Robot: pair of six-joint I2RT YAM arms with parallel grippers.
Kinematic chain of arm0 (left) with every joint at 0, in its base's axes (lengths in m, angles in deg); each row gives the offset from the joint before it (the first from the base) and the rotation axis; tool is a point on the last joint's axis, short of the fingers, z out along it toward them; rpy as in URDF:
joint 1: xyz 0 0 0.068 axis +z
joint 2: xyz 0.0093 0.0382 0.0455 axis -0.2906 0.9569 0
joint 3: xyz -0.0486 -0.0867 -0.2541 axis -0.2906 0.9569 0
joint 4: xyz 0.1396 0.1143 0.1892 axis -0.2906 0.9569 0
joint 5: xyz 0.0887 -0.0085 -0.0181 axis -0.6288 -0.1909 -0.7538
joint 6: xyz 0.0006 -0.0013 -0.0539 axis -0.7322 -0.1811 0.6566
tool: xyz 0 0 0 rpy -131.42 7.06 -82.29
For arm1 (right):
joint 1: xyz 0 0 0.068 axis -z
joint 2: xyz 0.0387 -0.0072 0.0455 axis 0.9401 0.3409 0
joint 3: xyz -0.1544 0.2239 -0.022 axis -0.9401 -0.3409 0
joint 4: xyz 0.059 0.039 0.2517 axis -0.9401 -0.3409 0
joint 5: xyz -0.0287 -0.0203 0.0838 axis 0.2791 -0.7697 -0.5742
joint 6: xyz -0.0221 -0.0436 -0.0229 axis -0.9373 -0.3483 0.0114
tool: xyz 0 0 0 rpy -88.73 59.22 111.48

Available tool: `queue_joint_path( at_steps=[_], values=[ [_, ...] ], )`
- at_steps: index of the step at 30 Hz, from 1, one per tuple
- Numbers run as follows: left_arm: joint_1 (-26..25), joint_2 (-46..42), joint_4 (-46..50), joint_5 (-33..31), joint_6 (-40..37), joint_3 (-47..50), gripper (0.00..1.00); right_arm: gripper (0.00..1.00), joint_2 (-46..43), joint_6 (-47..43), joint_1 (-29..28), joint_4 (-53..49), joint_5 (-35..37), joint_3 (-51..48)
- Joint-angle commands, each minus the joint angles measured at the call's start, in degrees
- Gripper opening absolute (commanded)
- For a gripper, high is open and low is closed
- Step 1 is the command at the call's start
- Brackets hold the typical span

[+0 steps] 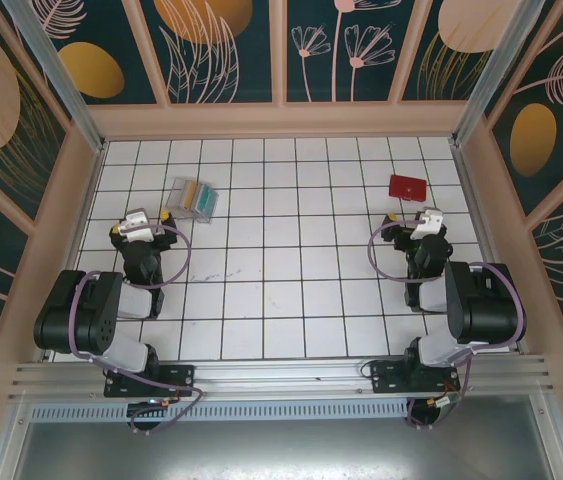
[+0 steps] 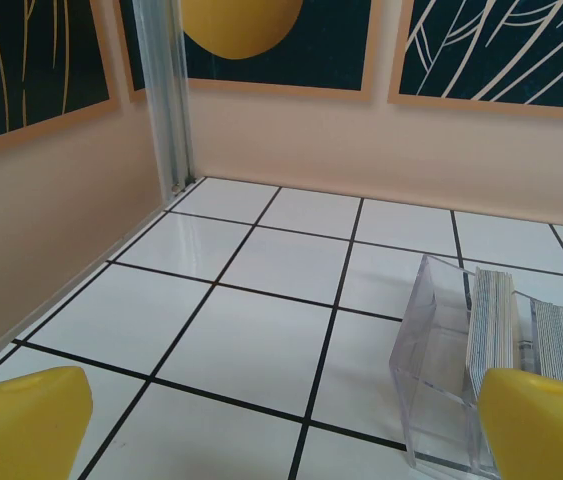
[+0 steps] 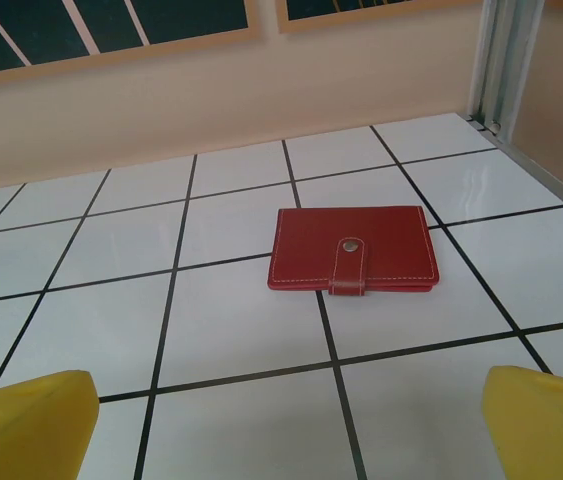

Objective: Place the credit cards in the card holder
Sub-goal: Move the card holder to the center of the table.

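Credit cards (image 2: 491,320), edge-on and partly hidden, fill the clear case (image 2: 429,372); the card holder (image 3: 353,248) lies closed; left gripper (image 2: 283,425) and right gripper (image 3: 281,425) gape empty.

The card holder (image 3: 301,250) reads as red leather, smooth with a low sheen, pale stitching along its edges, and there's a dull metal snap (image 3: 351,245). The surface (image 3: 241,330) is glossy white, throwing back soft reflections. The clear case (image 2: 431,360) is shiny transparent plastic.
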Motion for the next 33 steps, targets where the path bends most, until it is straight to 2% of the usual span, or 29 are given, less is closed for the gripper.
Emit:
queue_joint_path(
  at_steps=[1, 16, 18, 19, 22, 25, 27, 29, 31, 33],
  values=[
    [0.35, -0.20, -0.78, -0.17, 0.73, 0.01, 0.99, 0.99, 0.24, -0.64, 0.12, 0.49, -1.38, 0.93],
    [0.37, -0.38, -1.11, -2.34, 1.59, 0.28, 0.99, 0.99, 0.30, -0.63, 0.00, 0.49, -1.38, 0.95],
    [0.32, -0.74, -1.01, -3.16, 1.68, 0.32, 0.99, 0.99, 0.11, -0.11, 1.02, 0.58, -3.71, 0.91],
    [0.33, -1.53, -0.10, -3.10, 1.73, 0.20, 0.99, 0.99, -0.25, 0.30, 1.79, 0.24, -5.36, 0.90],
    [0.24, -5.52, 2.55, 0.63, 0.07, 0.71, 0.99, 0.99, -4.17, 1.20, 2.08, -4.16, -3.27, 1.64],
    [0.25, -16.49, 19.86, -1.42, 3.88, -2.24, 0.99, 0.99, -13.05, 1.07, 1.56, -18.36, -2.78, 6.05],
    [0.29, -23.57, 30.52, 0.88, 4.73, -5.17, 0.99, 0.99, -19.05, 4.16, 0.98, -29.54, 0.78, 10.67],
    [0.28, -28.47, 40.05, 1.76, 7.33, -9.01, 0.99, 0.99, -21.55, 11.50, 1.13, -38.83, 7.18, 15.86],
    [0.32, -30.88, 50.03, -1.09, 15.58, -14.24, 0.99, 0.99, -21.62, 22.03, 1.71, -50.11, 14.08, 22.10],
    [0.39, -29.46, 65.53, -8.32, 29.54, -22.81, 0.99, 0.99, -20.27, 29.63, 3.47, -61.51, 13.77, 29.08]
  ],
)
